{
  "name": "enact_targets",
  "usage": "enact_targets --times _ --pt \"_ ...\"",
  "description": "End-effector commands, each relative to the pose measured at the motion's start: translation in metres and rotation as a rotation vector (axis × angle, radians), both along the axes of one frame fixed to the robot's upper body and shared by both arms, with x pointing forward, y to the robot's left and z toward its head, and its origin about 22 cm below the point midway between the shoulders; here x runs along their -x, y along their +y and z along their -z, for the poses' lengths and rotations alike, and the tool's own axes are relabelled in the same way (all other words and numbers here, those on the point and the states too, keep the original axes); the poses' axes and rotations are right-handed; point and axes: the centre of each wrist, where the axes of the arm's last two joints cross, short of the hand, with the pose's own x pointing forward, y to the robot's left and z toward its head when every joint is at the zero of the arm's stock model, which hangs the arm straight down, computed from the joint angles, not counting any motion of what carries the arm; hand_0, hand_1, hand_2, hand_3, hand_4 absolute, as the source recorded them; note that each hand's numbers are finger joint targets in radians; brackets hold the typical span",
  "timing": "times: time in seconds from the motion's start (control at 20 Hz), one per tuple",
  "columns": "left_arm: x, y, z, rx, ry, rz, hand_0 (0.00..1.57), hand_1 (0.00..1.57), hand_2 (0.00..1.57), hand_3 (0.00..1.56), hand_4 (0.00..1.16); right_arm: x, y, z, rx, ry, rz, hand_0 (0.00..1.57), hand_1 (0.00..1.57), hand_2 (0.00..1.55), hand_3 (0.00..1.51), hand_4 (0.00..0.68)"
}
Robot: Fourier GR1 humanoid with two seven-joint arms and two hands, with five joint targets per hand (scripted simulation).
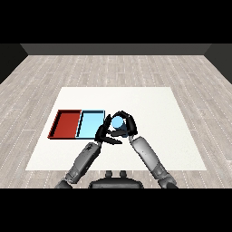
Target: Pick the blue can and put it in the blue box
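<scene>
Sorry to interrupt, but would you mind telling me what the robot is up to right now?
The robot's right hand is curled round the blue can, just right of the light blue tray. The left hand sits close beside it, near that tray's right edge. The can is not in the tray yet; the red tray lies further left.

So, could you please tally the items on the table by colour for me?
Red: 1, the red tray
Light blue: 1, the light blue tray
Blue: 1, the blue can, which the right hand curls round
Total: 3
</scene>
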Motion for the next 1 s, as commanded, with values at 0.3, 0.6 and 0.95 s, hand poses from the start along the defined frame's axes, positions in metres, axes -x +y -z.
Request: enact_targets --times 0.3,0.6,0.95 --pt "-0.018 -0.026 -0.004 0.018 -0.024 0.031 0.00 0.00 0.00 0.00 0.00 -0.008 0.021 0.012 -0.090 0.040 -0.013 1.46 1.46 1.45 1.39 0.597" --pt "-0.003 -0.032 -0.002 -0.027 0.003 0.019 0.00 0.00 0.00 0.00 0.37 -0.003 0.017 0.017 -0.152 0.031 -0.019 1.47 1.47 1.46 1.39 0.601" --pt "-0.007 -0.038 -0.004 0.019 0.065 -0.106 0.43 0.43 0.62 0.50 0.57 0.006 0.021 -0.002 -0.213 0.056 -0.054 1.47 1.47 1.46 1.39 0.607"
